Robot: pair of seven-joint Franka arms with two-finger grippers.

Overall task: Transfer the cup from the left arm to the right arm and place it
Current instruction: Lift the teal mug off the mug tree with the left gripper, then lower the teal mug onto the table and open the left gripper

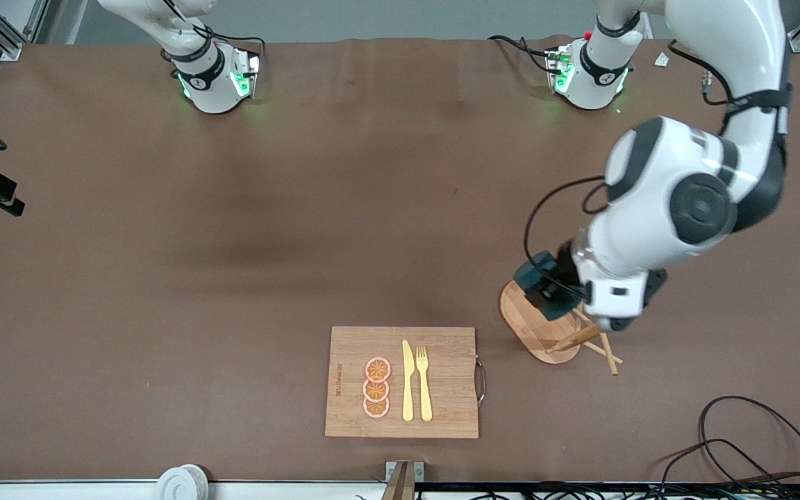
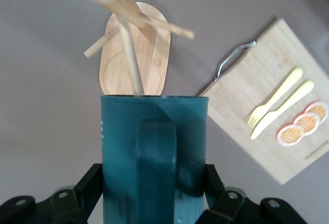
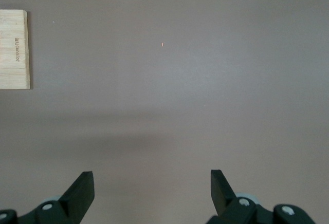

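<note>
- We see the left gripper [image 2: 154, 203] up in the air over the wooden mug stand [image 1: 537, 326], toward the left arm's end of the table; its fingers [image 2: 87, 190] are clamped tight on the cup [image 2: 154, 157]
- The cup is dark teal-green; in the left wrist view its handle faces the camera and runs straight down the middle of the wall, a black finger pressed on either side
- In the front view the cup [image 1: 546, 285] hangs above the stand's oval base, partly hidden by the left arm's wrist; whether it touches a peg we cannot tell
- The stand's slanted wooden pegs [image 2: 128, 23] cross just past the cup's rim in the left wrist view; the oval base [image 2: 136, 49] lies flat on the brown table [image 1: 233, 278] beneath them
- The cutting board [image 1: 403, 382] sits near the front camera, beside the stand and toward the right arm's end from it; on it lie three orange slices [image 1: 376, 387], a yellow knife [image 1: 407, 380] and a yellow fork [image 1: 424, 383], side by side
- The right gripper [image 3: 152, 190] waits over bare table; its fingers [image 3: 82, 193] stand wide apart with nothing between them; we see a corner of the cutting board at the edge of its view
</note>
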